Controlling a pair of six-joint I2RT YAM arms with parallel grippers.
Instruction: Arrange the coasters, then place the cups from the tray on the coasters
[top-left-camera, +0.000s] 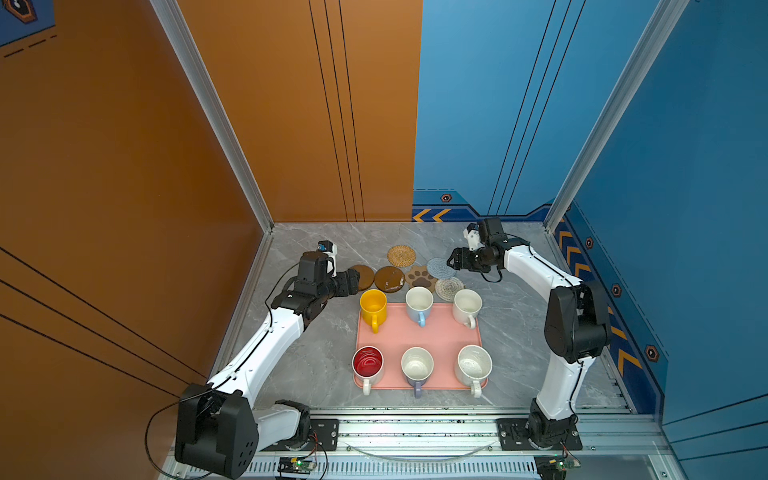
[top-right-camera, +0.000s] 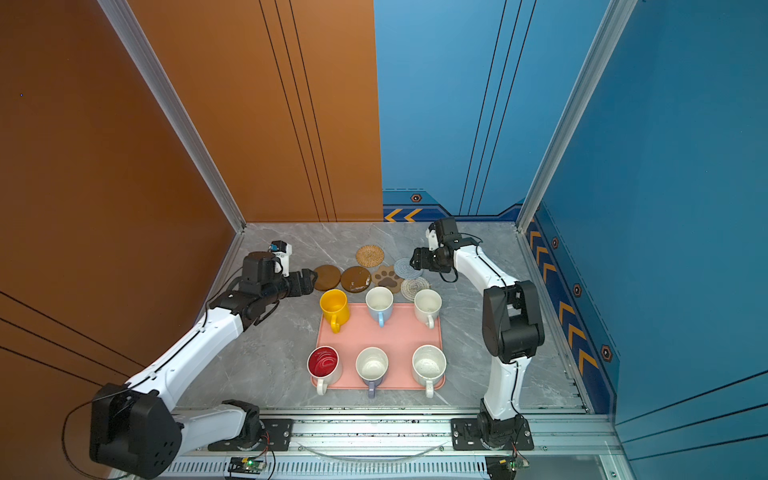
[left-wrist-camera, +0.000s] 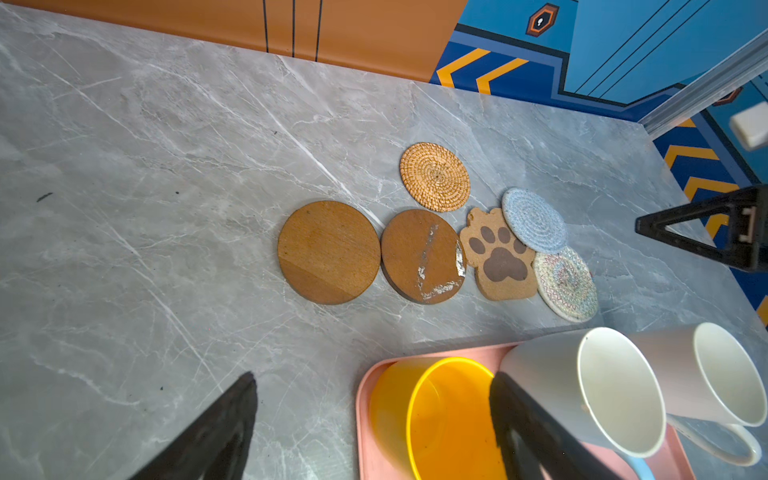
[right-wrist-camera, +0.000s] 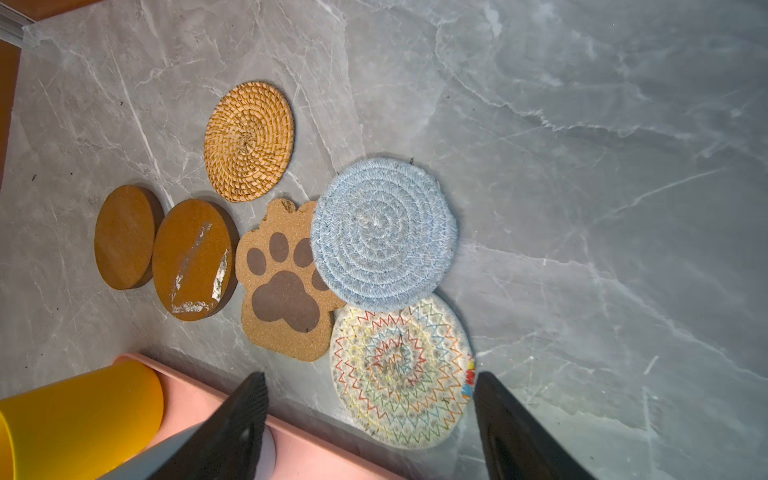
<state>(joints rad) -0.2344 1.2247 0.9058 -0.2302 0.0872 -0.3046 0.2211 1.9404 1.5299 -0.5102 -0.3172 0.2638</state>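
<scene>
Grey marble tabletop (top-left-camera: 316, 357) carries everything. Nearest me, the salmon-pink tray (top-left-camera: 419, 336) holds all six mugs, the yellow mug (top-left-camera: 373, 305) at its far left corner. Beyond lie the coasters: left brown disc (top-left-camera: 368, 277), right brown disc (top-left-camera: 389, 279) and paw coaster (top-left-camera: 420, 279). The light blue coaster (top-left-camera: 440, 268) overlaps the paw coaster and the cream coaster (top-left-camera: 449, 288). The rattan coaster (top-left-camera: 401, 255) lies farthest. My left gripper (top-left-camera: 354, 281) gapes empty at the left brown disc. My right gripper (top-left-camera: 452, 261) spreads wide, empty, beside the light blue coaster.

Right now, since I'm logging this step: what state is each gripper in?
Left gripper: open, holding nothing.
Right gripper: open, holding nothing.
</scene>
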